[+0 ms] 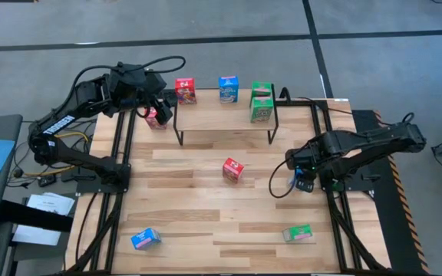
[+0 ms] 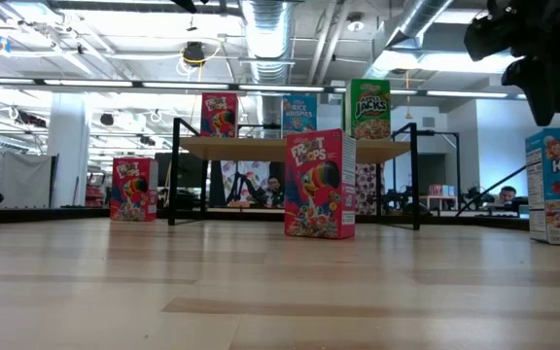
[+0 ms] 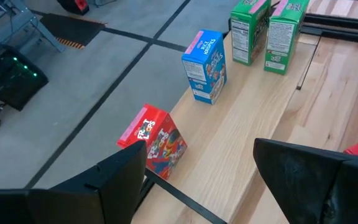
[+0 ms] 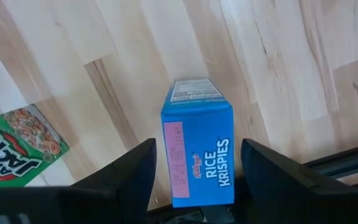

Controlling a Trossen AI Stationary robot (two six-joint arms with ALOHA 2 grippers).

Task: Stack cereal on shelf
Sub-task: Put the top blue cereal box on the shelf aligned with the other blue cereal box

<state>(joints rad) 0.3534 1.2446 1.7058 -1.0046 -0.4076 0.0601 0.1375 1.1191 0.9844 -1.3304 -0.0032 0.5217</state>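
Hovering just above an upright blue cereal box (image 4: 197, 149) on the table's right side, the right gripper (image 4: 194, 177) has its fingers spread, not yet closed; next it must clamp and carry to the shelf (image 1: 225, 115); the left gripper (image 3: 197, 180) waits open by the shelf's left end.

High view: overhead, facing steeply down, far enough to take in the whole bench (image 1: 206, 161) and both arms.
Low view: at bench-top height, facing level toward the shelf (image 2: 295, 148) at 12 o'clock; a red box (image 2: 319, 185) stands close.
Left wrist view: on the left arm, angled down along the shelf (image 3: 253, 134), near it.
Right wrist view: on the right arm, facing down, very close to a blue box (image 4: 197, 149).
Shared: high, low and left wrist views all show the shelf.
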